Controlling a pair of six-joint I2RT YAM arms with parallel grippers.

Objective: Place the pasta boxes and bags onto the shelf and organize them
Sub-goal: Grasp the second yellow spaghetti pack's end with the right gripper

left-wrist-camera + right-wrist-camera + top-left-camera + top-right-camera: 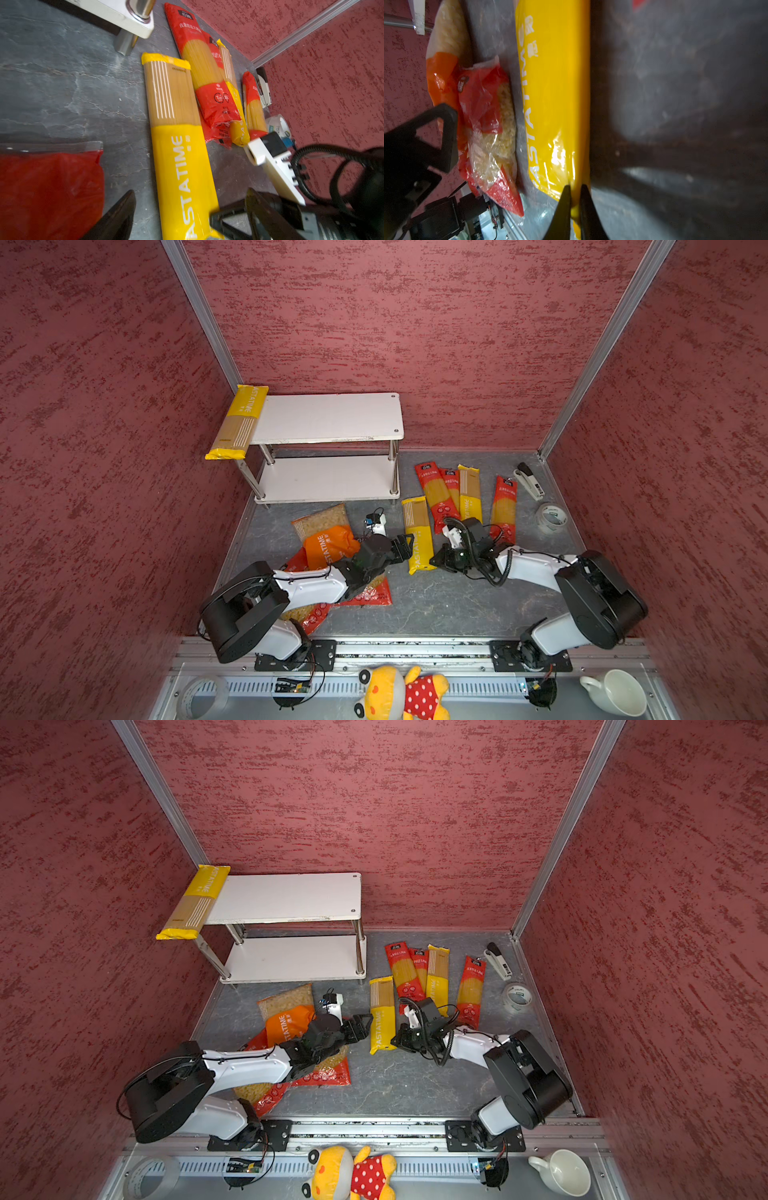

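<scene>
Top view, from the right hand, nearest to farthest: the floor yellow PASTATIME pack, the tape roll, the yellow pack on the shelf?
1. Floor yellow pack: centre floor, pinched in the right hand.
2. Tape roll: floor's right side, near the wall.
3. Shelf yellow pack: far left, overhanging the shelf.

Robot lab test cell: red textured wall panels (415,323) in alu frame (203,310), 2 arms (532,568) bolted to rail (415,649).

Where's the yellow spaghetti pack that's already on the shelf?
In both top views, the yellow spaghetti pack lies across the left end of the shelf's top board, its near end sticking out past the front edge.
</scene>
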